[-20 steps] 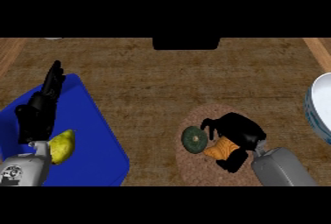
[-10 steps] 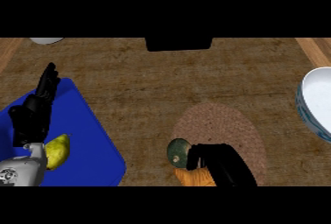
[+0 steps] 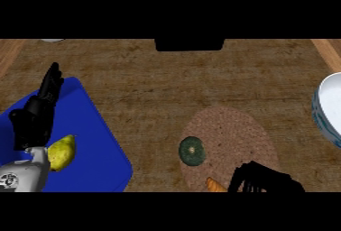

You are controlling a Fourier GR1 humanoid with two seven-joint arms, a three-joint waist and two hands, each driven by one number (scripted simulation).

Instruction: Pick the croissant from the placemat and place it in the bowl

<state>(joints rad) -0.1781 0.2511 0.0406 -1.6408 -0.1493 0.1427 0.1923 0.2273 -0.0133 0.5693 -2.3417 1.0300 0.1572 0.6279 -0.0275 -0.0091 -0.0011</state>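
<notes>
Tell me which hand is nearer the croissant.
Right. The right hand is right beside the croissant on the placemat; the left hand rests far off over the blue mat.

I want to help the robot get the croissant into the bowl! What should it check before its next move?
1. Right hand at the croissant: ok, it is right beside it at the view's lower edge.
2. Fingers closed round the croissant: cannot tell, only an orange tip shows.
3. Croissant lifted off the round placemat: cannot tell.
4. Bowl in sight: ok, at the right edge, what shows of its inside looks bare.
5. Green round thing out of the way: ok, it lies left of the hand.
6. Left hand out of the way: ok, open over the blue mat.
</notes>
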